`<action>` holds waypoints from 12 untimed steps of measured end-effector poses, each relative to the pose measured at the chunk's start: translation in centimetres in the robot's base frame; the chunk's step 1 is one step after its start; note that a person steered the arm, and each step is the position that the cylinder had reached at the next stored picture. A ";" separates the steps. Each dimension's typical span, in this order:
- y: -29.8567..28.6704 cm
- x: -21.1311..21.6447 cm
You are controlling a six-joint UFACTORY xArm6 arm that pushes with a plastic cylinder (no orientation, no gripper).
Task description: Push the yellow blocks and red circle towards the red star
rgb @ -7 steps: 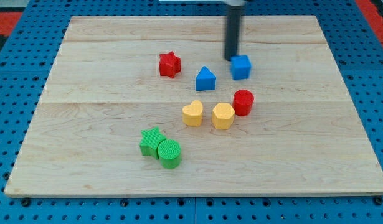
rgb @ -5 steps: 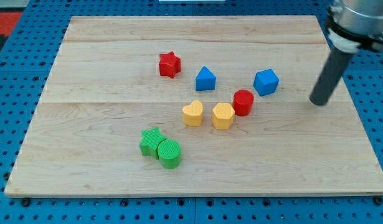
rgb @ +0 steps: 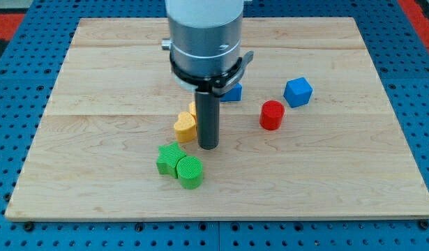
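My tip (rgb: 208, 146) rests on the board just to the right of a yellow heart block (rgb: 184, 125). A second yellow block (rgb: 192, 108) peeks out behind the rod, touching the heart; its shape is mostly hidden. The red circle (rgb: 272, 115) stands well to the right of my tip. The red star is hidden behind the arm's body. The arm covers the upper middle of the board.
A blue cube (rgb: 298, 91) sits up and right of the red circle. A blue block (rgb: 233, 91) is partly hidden behind the arm. A green star (rgb: 170, 157) and a green cylinder (rgb: 190, 171) touch, below the yellow heart. The wooden board (rgb: 95, 174) lies on blue pegboard.
My tip swept from the view's right to the middle. Both yellow blocks slid left and slightly up. The blue cube was knocked to the right earlier. The arm now hides the red star.
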State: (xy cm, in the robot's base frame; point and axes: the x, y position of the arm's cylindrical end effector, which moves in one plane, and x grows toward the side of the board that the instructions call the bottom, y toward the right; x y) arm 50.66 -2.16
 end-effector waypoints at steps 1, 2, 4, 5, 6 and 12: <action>-5.2 -1.3; -7.3 -3.6; -1.3 -5.5; 0.5 -2.9; 10.1 -2.8; 10.1 -4.1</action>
State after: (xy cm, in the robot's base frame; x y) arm 46.58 7.97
